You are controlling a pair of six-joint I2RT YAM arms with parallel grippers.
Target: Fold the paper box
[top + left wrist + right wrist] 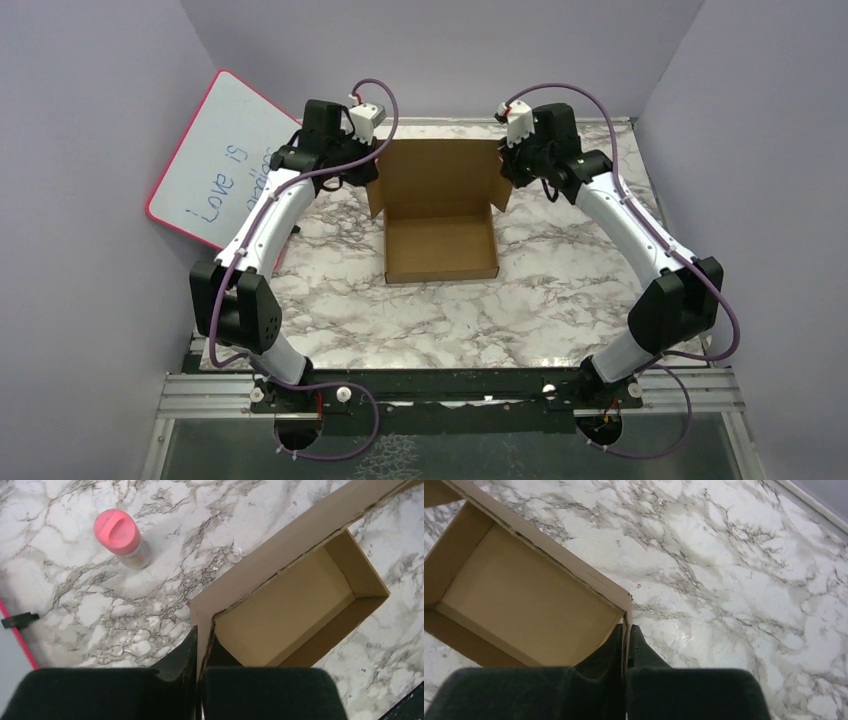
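The brown cardboard paper box [440,245] sits mid-table as a shallow open tray, with its lid panel [440,172] standing upright at the far side. My left gripper [372,182] is shut on the lid's left side flap [202,630], pinched between its fingers. My right gripper [506,180] is shut on the lid's right side flap [626,625]. Both wrist views look down into the open tray, in the left wrist view [285,620] and in the right wrist view [519,605].
A pink-framed whiteboard [215,160] with handwriting leans against the left wall. A small bottle with a pink cap [122,537] stands on the marble table [560,290] left of the box. Purple walls enclose the table.
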